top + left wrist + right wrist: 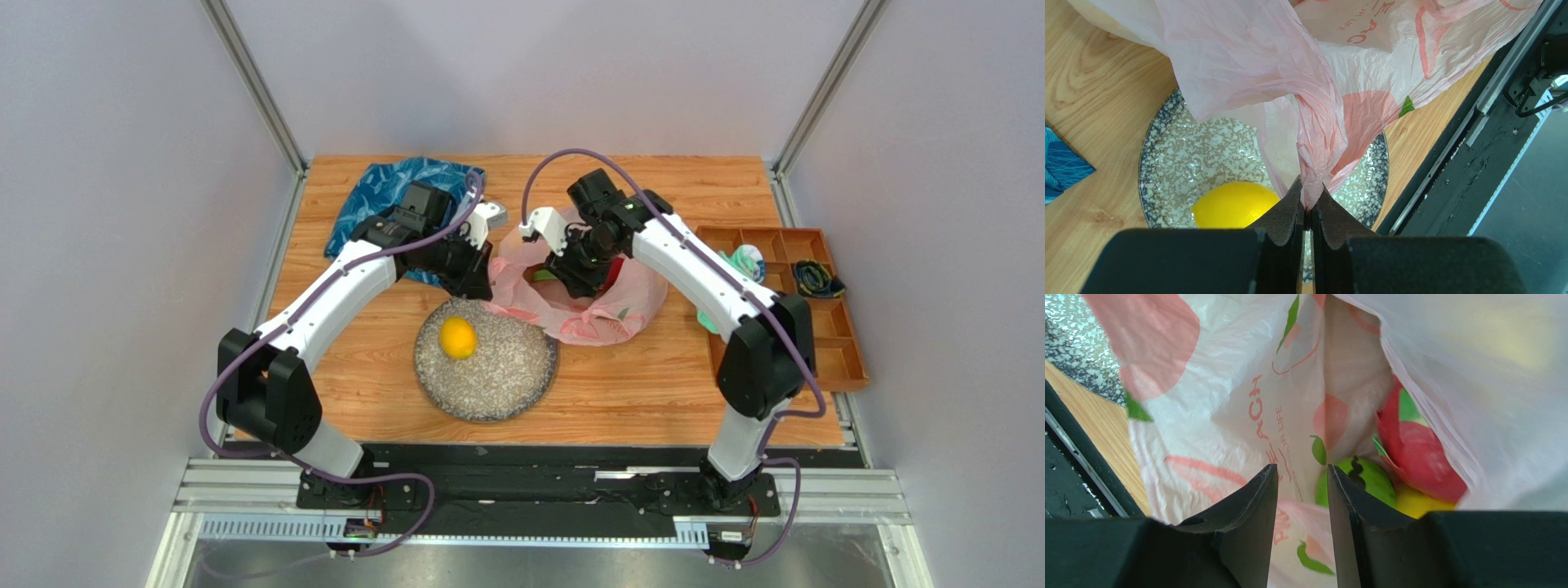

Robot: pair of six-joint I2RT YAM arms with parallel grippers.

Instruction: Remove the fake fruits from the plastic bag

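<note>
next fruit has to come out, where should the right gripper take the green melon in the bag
Probably the green melon across its round middle, straight in through the bag mouth: it lies nearest, one side bare, red dragon fruit crowding the other.

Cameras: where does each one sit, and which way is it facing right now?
Top external: above and behind the robot, looking down on table, left arm, right arm, plastic bag and lemon on plate.
Left wrist: looks down past the left hand, shut on a pinch of bag over the plate.
Right wrist: looks into the bag past the open right hand, at green fruit and red fruit.
Shared: top and left wrist both show the lemon on the plate.
</note>
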